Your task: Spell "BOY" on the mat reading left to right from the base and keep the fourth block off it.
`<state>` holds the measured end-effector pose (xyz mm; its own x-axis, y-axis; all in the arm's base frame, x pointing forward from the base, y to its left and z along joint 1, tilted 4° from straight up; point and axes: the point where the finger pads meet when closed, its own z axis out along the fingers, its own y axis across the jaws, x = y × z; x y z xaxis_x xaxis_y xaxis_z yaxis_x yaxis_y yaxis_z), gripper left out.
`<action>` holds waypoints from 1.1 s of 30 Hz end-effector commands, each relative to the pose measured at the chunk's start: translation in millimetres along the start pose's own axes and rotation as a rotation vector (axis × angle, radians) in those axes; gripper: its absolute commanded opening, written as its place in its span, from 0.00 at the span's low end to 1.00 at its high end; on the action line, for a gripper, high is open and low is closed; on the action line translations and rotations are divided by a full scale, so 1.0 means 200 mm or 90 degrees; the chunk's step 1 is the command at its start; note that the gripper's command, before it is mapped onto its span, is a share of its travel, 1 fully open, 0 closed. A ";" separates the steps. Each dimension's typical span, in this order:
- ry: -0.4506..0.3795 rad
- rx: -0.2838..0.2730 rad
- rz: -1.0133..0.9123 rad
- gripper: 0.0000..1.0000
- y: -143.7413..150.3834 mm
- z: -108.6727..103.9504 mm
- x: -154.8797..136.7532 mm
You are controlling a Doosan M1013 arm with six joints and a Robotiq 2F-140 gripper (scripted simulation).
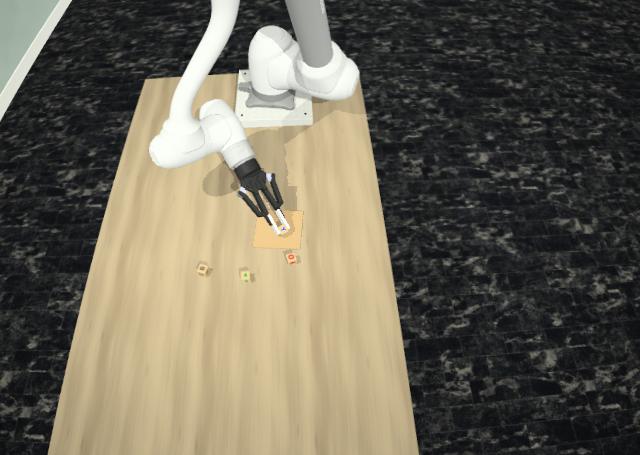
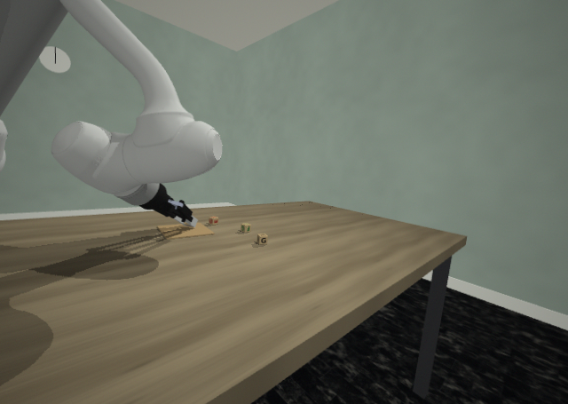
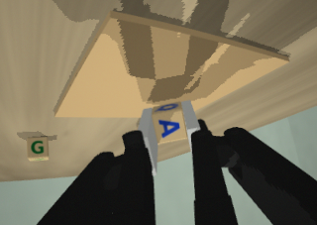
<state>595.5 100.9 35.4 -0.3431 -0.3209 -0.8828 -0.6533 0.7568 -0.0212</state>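
My gripper [image 1: 282, 230] [image 2: 193, 223] [image 3: 169, 119] slants down over the mat [image 1: 262, 241] [image 2: 201, 233] [image 3: 84, 93], shut on the blue-lettered block [image 1: 283, 228] [image 3: 169, 130]. One face shows a blue A in the wrist view; the face up in the top camera looks like a Y. Its exact height is unclear. A red-marked block [image 1: 291, 257] [image 2: 213, 219] with a round O-like top lies just off the mat. A green-marked block [image 1: 245, 275] [image 2: 246, 227] [image 3: 38, 147] shows 4 on top and G on a side. A dark-marked block [image 1: 202, 269] [image 2: 262, 239] shows G on a side; its top is unclear.
The three loose blocks lie on the wooden table [image 1: 222, 362] [image 2: 293, 289], beyond the mat from the robot's base plate [image 1: 276, 122]. The arm's shadow falls across the table and mat.
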 end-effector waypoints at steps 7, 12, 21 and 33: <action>0.000 -0.003 0.001 0.13 0.02 0.00 0.01; 0.000 -0.003 0.001 0.13 0.02 0.00 0.01; 0.000 -0.003 0.001 0.13 0.02 0.00 0.01; 0.000 -0.003 0.001 0.22 0.02 0.00 0.01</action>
<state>595.4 100.9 35.4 -0.3431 -0.3208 -0.8828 -0.6533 0.7568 -0.0212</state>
